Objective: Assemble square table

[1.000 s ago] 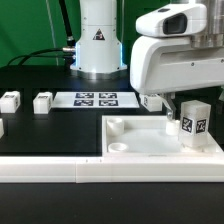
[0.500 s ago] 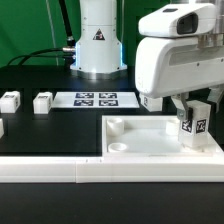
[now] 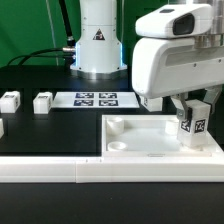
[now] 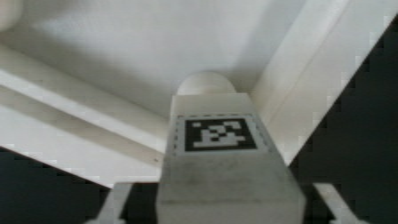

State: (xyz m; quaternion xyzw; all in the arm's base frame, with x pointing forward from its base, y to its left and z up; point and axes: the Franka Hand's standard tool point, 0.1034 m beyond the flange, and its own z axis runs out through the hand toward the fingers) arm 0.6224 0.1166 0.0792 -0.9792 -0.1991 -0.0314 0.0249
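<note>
Black worktop (image 3: 40,128); slab (image 3: 140,142) at front. My fingers (image 3: 181,105) have drawn in around the upright leg (image 3: 195,122) on the slab's corner. Cannot tell whether they are clamped. Lift seems next.

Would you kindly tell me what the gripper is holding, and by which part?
The gripper straddles the upper sides of the small white tagged block leg standing on the white square slab; whether it grips cannot be told.

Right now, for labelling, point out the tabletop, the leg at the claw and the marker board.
tabletop (image 3: 148,134): exterior view, bare inner floor.
leg (image 3: 193,125): exterior view, tagged face.
marker board (image 3: 93,99): exterior view, centre.
</note>
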